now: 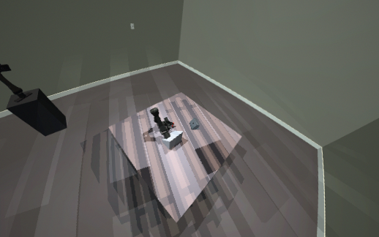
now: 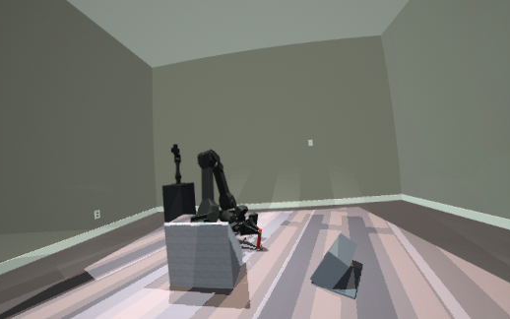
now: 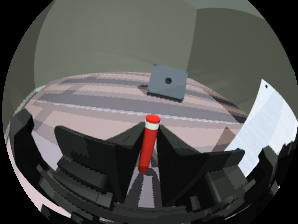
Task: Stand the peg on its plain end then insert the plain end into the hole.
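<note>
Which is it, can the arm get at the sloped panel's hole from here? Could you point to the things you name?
Probably yes: the wrist view shows nothing between the gripper (image 3: 152,131), shut on the red peg (image 3: 148,148) (image 2: 259,239), and the hole (image 3: 168,80).
</note>
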Controlling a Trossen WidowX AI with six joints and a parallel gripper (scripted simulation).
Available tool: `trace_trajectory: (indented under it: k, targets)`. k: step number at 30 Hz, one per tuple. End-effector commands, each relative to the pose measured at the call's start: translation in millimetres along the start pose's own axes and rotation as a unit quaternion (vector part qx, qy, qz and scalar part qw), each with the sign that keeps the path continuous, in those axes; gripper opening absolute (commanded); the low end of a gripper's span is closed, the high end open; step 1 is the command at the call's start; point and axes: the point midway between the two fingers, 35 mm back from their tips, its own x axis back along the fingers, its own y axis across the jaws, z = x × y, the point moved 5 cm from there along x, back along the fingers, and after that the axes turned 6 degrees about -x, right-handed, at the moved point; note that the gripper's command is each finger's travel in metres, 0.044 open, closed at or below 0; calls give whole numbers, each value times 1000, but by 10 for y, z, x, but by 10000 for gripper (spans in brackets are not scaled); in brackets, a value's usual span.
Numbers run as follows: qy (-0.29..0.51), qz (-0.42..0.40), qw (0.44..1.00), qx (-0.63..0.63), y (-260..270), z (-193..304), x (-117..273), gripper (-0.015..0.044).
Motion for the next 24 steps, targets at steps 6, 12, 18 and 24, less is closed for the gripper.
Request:
trace_trajectory:
  k: [6, 12, 18, 24]
  targets:
    - [-3, 0, 1000, 0, -4, 27, 17, 50]
    - [-7, -1, 1000, -1, -6, 35, 24, 50]
    - [-11, -2, 1000, -1, -9, 44, 31, 50]
    - [-15, -2, 1000, -1, -11, 52, 38, 50]
